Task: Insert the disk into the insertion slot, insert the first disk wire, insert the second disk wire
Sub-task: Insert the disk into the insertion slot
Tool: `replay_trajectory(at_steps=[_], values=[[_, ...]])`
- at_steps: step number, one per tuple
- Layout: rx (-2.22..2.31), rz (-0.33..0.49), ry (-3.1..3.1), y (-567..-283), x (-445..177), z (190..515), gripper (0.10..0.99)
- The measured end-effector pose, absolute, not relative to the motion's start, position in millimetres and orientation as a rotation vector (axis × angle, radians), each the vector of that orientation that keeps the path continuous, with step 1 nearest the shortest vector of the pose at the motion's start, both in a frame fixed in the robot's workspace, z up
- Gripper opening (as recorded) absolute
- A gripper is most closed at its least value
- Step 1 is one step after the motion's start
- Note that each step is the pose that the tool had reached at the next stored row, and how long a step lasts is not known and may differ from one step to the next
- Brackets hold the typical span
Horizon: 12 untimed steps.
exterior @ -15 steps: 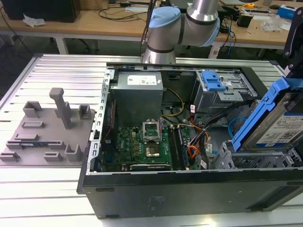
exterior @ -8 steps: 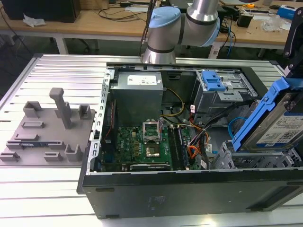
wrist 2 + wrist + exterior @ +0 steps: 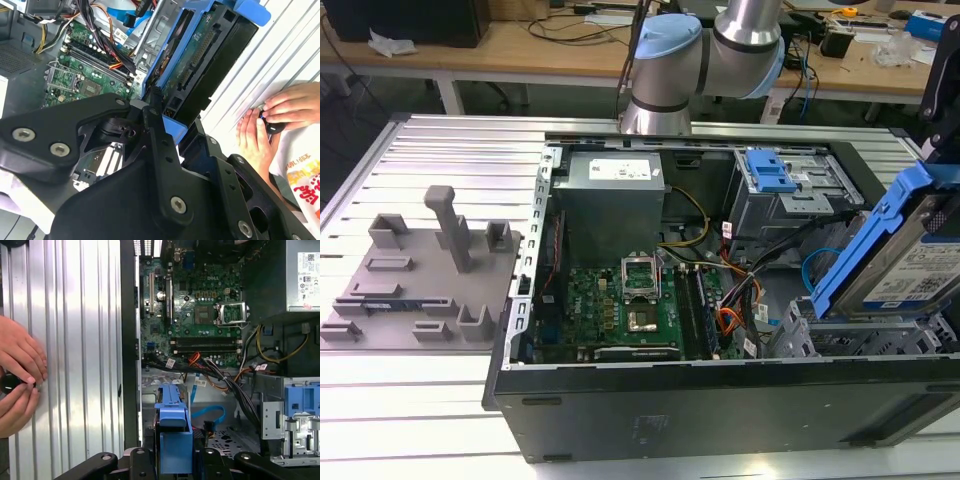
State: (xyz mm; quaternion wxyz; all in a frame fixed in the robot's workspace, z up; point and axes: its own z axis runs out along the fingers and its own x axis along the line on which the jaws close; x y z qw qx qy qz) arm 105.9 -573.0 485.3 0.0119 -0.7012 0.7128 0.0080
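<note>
Though seemingly clamped, disk (image 3: 903,268) within claw (image 3: 172,460)

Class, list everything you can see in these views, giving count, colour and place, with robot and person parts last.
insertion slot: one, grey, inside case
disk: one, silver in blue frame, tilted above insertion slot
second disk wire: one, light blue, looped inside case
motherboard: one, green, case floor
power supply: one, grey, beside motherboard
fixture tray: one, grey, table, exterior view's left
gripper: one, black, shut on disk
hands: two, on table beside case

disk (image 3: 908,262) tilted over insertion slot (image 3: 842,340), motherboard (image 3: 618,302) beside slot
</note>
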Motion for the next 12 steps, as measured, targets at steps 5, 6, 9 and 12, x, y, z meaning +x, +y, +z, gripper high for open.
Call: replay_trajectory(at_steps=[5,6,9,12], values=[[-2.186,0.025,2.222,-571,109,485,0.365],[-2.186,0.025,2.223,-571,109,485,0.365],[-2.186,0.025,2.223,-569,110,484,0.365],[-2.186,0.025,2.222,-561,111,482,0.365]])
